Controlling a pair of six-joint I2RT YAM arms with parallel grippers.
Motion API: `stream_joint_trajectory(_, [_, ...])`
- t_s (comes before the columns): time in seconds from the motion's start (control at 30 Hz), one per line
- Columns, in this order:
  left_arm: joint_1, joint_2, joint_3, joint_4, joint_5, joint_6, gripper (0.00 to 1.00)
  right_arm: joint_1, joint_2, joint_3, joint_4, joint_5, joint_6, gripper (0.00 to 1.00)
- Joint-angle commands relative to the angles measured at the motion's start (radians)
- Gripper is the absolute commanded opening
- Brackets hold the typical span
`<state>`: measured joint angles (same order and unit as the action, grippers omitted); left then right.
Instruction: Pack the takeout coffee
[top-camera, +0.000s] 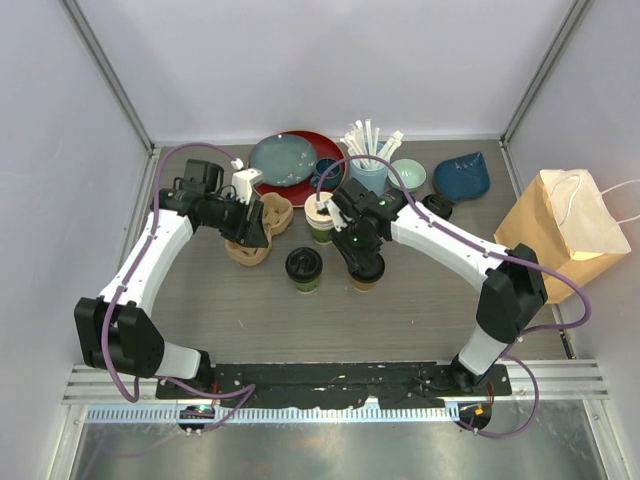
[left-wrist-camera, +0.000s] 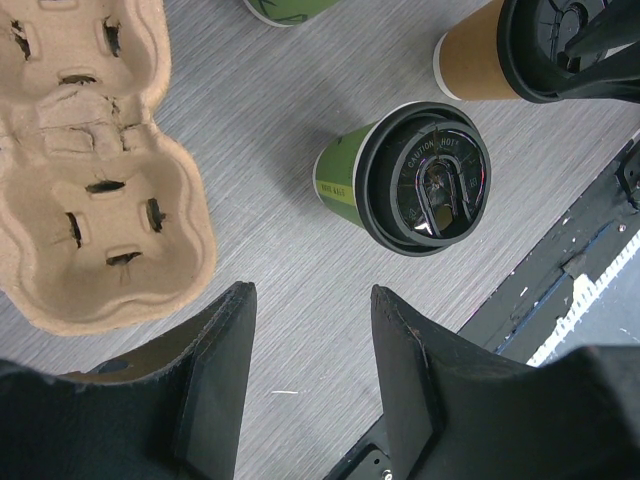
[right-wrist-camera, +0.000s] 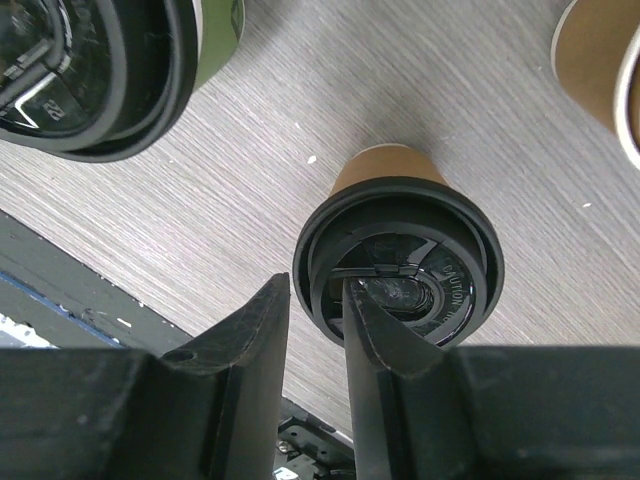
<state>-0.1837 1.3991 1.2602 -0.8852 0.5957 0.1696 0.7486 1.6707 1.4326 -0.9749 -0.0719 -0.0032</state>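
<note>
The green-sided cup (top-camera: 303, 268) with a black lid stands on the table; in the left wrist view it (left-wrist-camera: 425, 175) lies ahead of my fingers. The brown-sided cup (top-camera: 366, 278) stands to its right, under my right gripper (top-camera: 360, 255). In the right wrist view my right gripper (right-wrist-camera: 315, 290) is slightly open around the rim of the brown cup's black lid (right-wrist-camera: 420, 255), one finger inside the rim, one outside. My left gripper (left-wrist-camera: 315, 295) is open and empty above bare table, beside the cardboard cup carrier (left-wrist-camera: 90, 160), which also shows in the top view (top-camera: 255, 240).
A lidless green cup stack (top-camera: 320, 222) stands behind the cups, and a lidless brown cup (right-wrist-camera: 600, 60) is near the right gripper. At the back are a red plate (top-camera: 300, 180), a blue cup of straws (top-camera: 368, 172) and dishes. A paper bag (top-camera: 565, 225) stands at the right.
</note>
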Motion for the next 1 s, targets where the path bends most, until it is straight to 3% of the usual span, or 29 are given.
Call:
stream_joint_trajectory(0.0, [0.004,-0.028,0.019,-0.001,0.027,0.016,0.53,-0.003,-0.015,0.069,-0.011,0.007,-0.007,0.35])
stream_joint_trajectory(0.17, [0.004,-0.026,0.022,-0.008,0.039,0.002,0.53,-0.003,-0.019,0.129,-0.036,0.008,-0.012,0.36])
stream_joint_trajectory(0.3, [0.001,-0.035,0.016,-0.021,0.116,-0.039,0.44,0.011,-0.042,0.202,0.054,-0.023,0.047,0.4])
stream_joint_trajectory(0.43, [-0.045,-0.048,-0.002,-0.009,0.127,-0.088,0.42,0.075,-0.058,0.141,0.26,-0.08,0.11,0.41])
stream_joint_trajectory(0.6, [-0.089,-0.032,-0.079,0.092,0.101,-0.201,0.32,0.083,-0.049,0.04,0.428,-0.069,0.181,0.39])
stream_joint_trajectory(0.77, [-0.141,0.004,-0.085,0.124,0.069,-0.219,0.32,0.083,-0.035,0.0,0.458,-0.075,0.213,0.34])
stream_joint_trajectory(0.97, [-0.158,0.023,-0.082,0.176,0.036,-0.242,0.32,0.083,-0.02,-0.006,0.463,-0.075,0.21,0.35])
